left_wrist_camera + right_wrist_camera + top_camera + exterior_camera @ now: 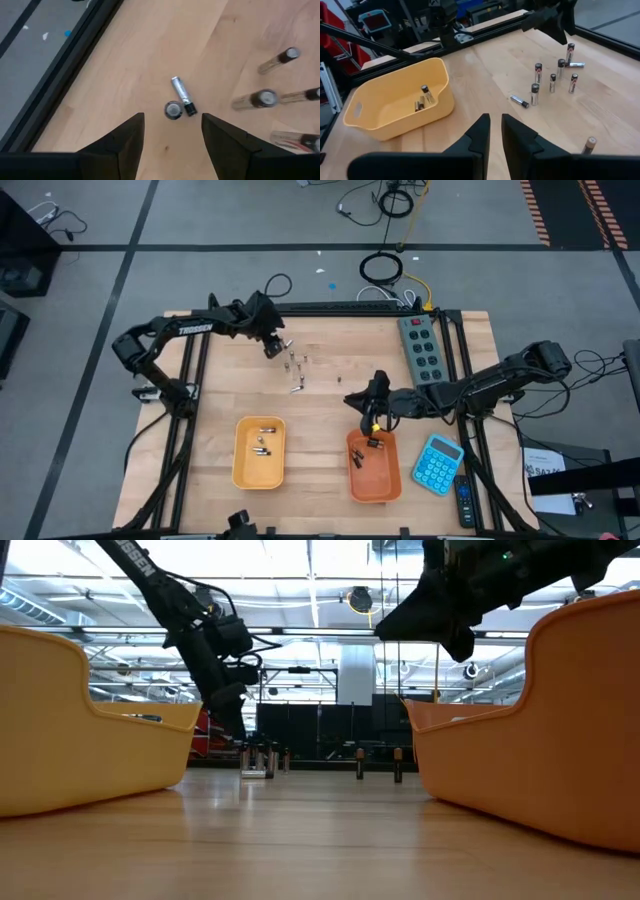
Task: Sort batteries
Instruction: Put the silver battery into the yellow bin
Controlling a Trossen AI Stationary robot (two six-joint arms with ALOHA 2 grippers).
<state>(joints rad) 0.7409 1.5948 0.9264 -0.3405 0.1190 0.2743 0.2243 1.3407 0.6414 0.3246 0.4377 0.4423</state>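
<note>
Several small batteries [296, 368] stand or lie on the wooden table near its far middle; the low view shows them upright [262, 758]. My left gripper [272, 348] hovers open just left of them; in its wrist view one upright battery [173, 110] and one lying battery [183, 95] sit just beyond its fingertips [172, 132]. My right gripper [372, 418] hangs over the far rim of the orange tray [375, 475], its fingers [495, 125] a narrow gap apart with nothing between them. Batteries lie in the orange tray [372, 448] and in the yellow tray [263, 442].
The yellow tray [260, 452] sits near the front, left of the orange one. A blue calculator [438, 463] lies right of the orange tray. A grey power strip [422, 348] runs along the right far side. Bare wood lies between the trays and the battery cluster.
</note>
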